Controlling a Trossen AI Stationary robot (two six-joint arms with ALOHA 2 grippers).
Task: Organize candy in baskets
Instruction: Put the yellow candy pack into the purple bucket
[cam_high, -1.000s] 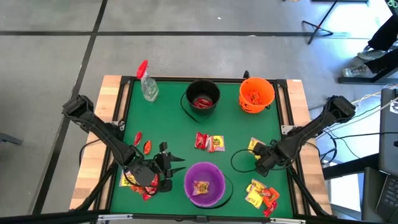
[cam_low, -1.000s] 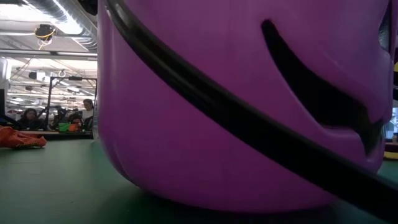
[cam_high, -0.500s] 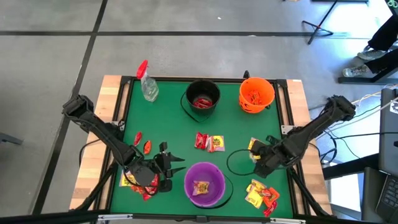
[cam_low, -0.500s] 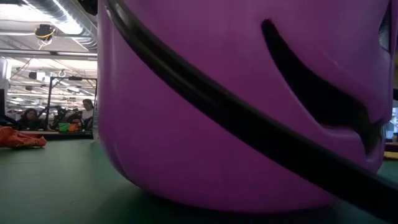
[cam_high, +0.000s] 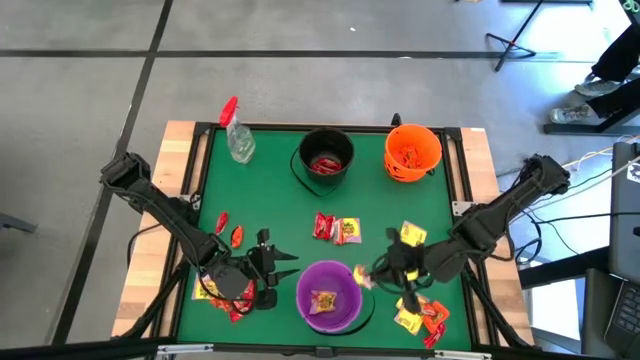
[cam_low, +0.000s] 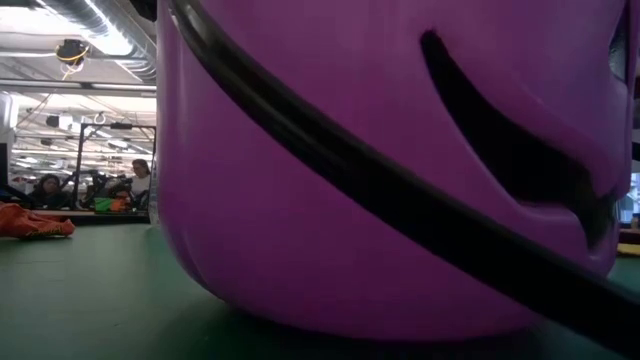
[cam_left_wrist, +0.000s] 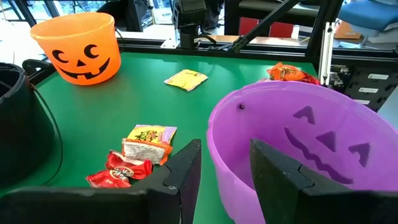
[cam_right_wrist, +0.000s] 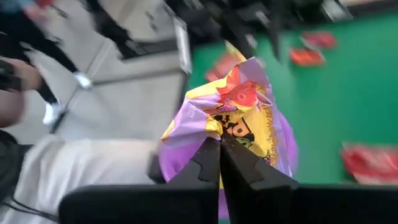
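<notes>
Beside the purple bucket (cam_high: 329, 295), on its right, the right gripper (cam_high: 366, 277) has its jaws pinched tight on one corner of a candy packet (cam_right_wrist: 239, 118), carried clear of the desk (cam_high: 270, 205). Holding by the edge leaves the packet free to drop once over the rim; that is my reading. The packet is yellow and purple with red print, crinkled, flat, far smaller than any bucket. One like it already lies in the purple bucket. The left gripper (cam_left_wrist: 224, 165) waits raised at that bucket's left side, jaws partly apart, gripping nothing. Red packets sit in the black bucket (cam_high: 326, 157); the orange bucket (cam_high: 412, 150) stands beside it. Loose packets remain mid-desk (cam_high: 337, 229), beneath the left arm and near the right front corner (cam_high: 420, 314).
</notes>
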